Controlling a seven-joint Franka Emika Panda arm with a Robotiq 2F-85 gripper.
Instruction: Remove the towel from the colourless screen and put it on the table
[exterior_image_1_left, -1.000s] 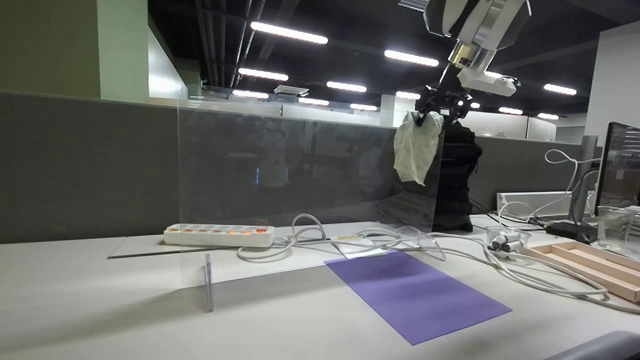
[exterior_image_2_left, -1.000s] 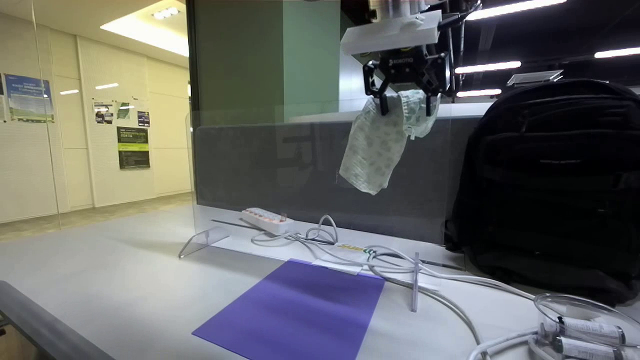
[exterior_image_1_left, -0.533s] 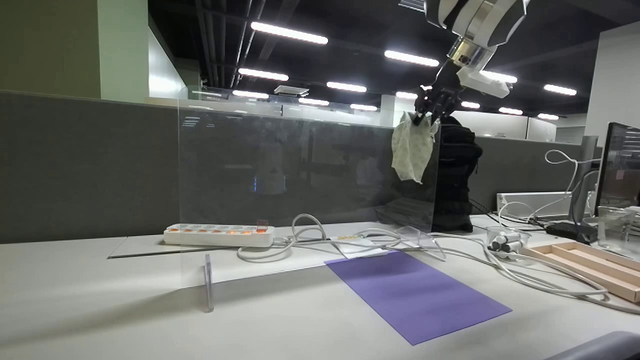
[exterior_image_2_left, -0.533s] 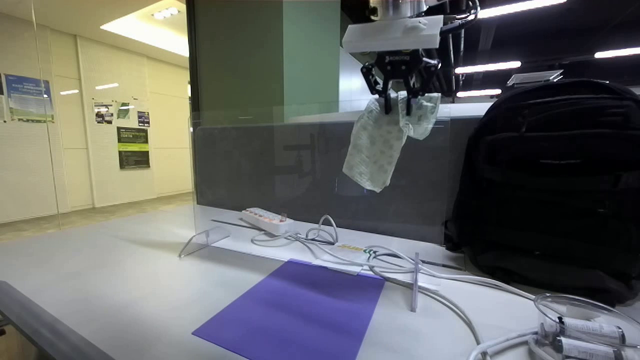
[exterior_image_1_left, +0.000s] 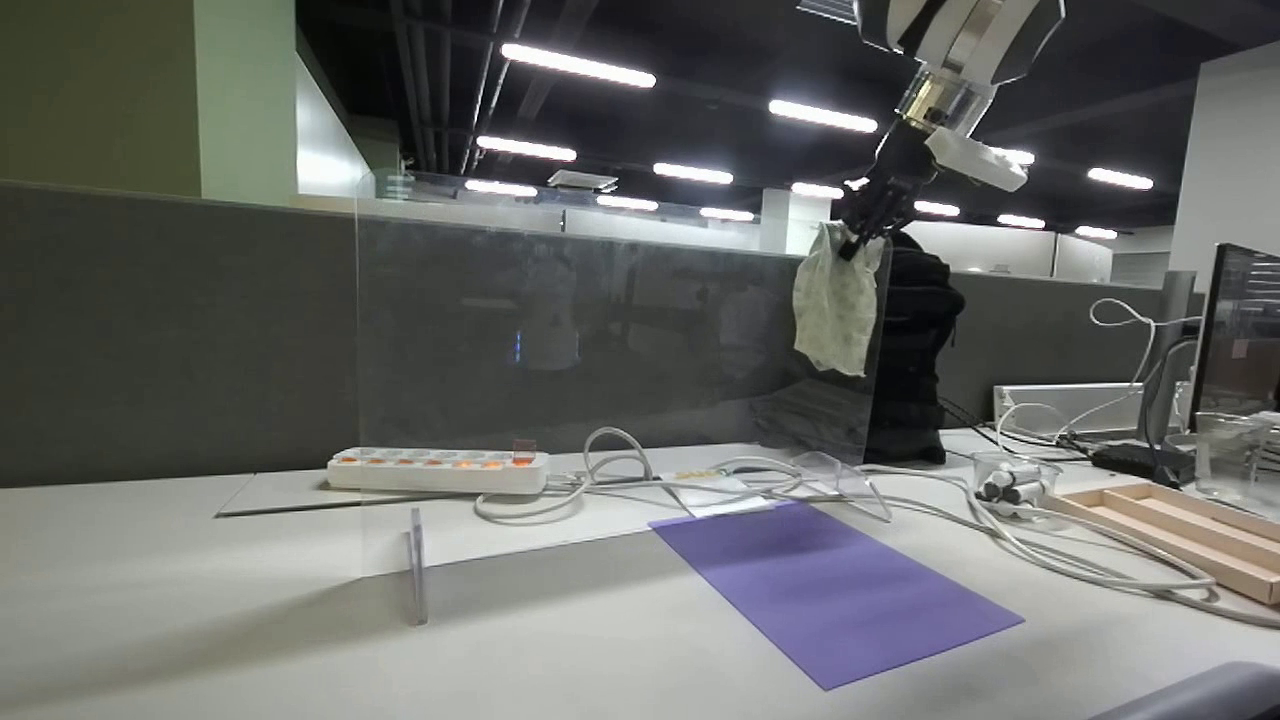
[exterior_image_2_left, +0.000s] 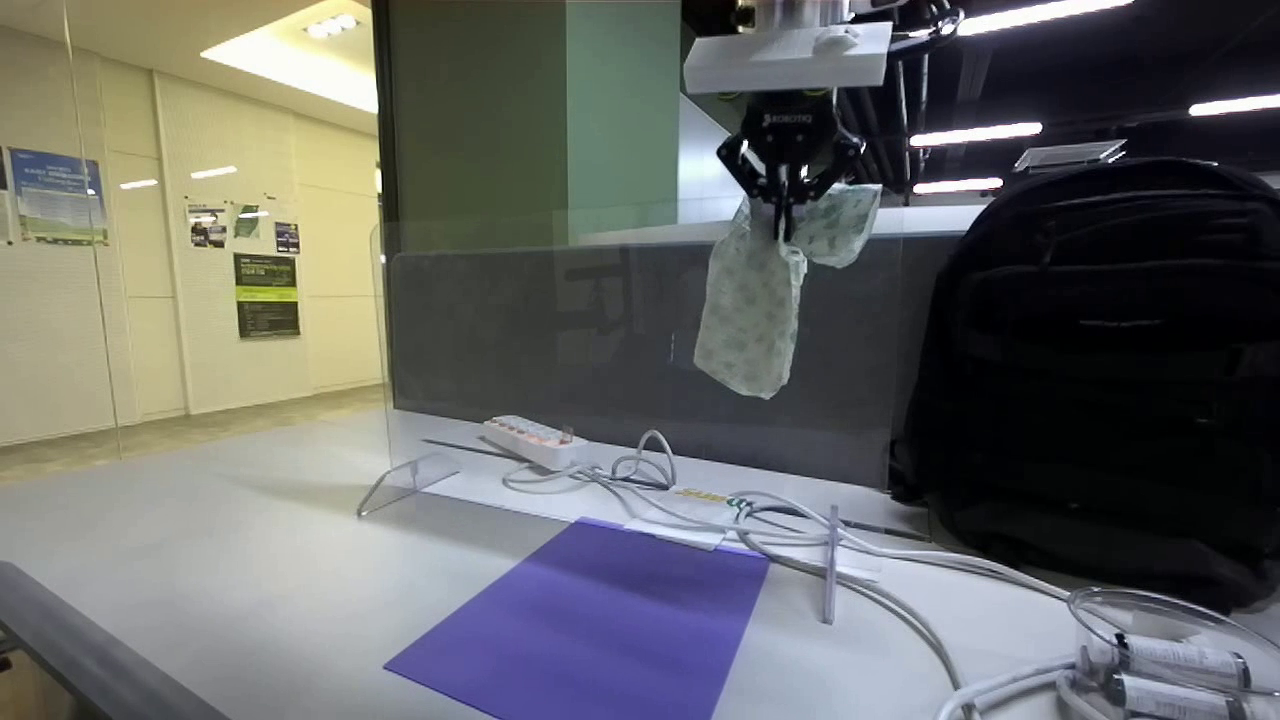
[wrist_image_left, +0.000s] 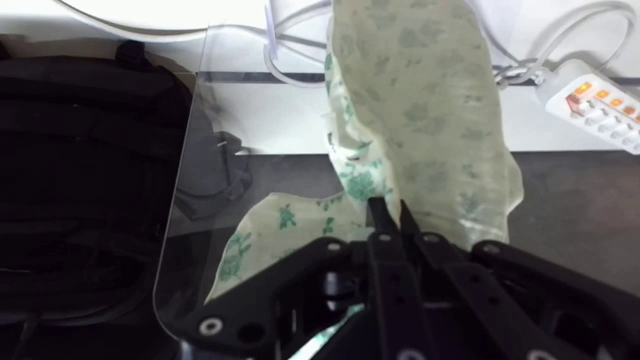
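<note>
The towel (exterior_image_1_left: 835, 310), pale cream with a green leaf print, hangs over the top of the colourless screen (exterior_image_1_left: 560, 350) near its end by the black bag. In both exterior views its longer part drops down the panel, and a shorter flap (exterior_image_2_left: 840, 225) spreads beside the fingers. My gripper (exterior_image_2_left: 782, 235) points down at the panel's top edge, its fingers closed together. In the wrist view a fold of the towel (wrist_image_left: 425, 90) runs between the fingertips of my gripper (wrist_image_left: 392, 207), pinched there. The pale table (exterior_image_1_left: 250, 620) lies below.
A purple mat (exterior_image_2_left: 600, 630) lies on the table before the screen. Behind the screen are a power strip (exterior_image_1_left: 440, 472) and looping cables (exterior_image_1_left: 620, 460). A black backpack (exterior_image_2_left: 1090, 380) stands beside the screen's end. Clear screen feet (exterior_image_1_left: 417, 570) stick out. A wooden tray (exterior_image_1_left: 1180, 535) sits nearby.
The gripper's fingers have come together from wide apart onto a fold of the towel. The towel has gathered between them, and its hanging part has shifted slightly.
</note>
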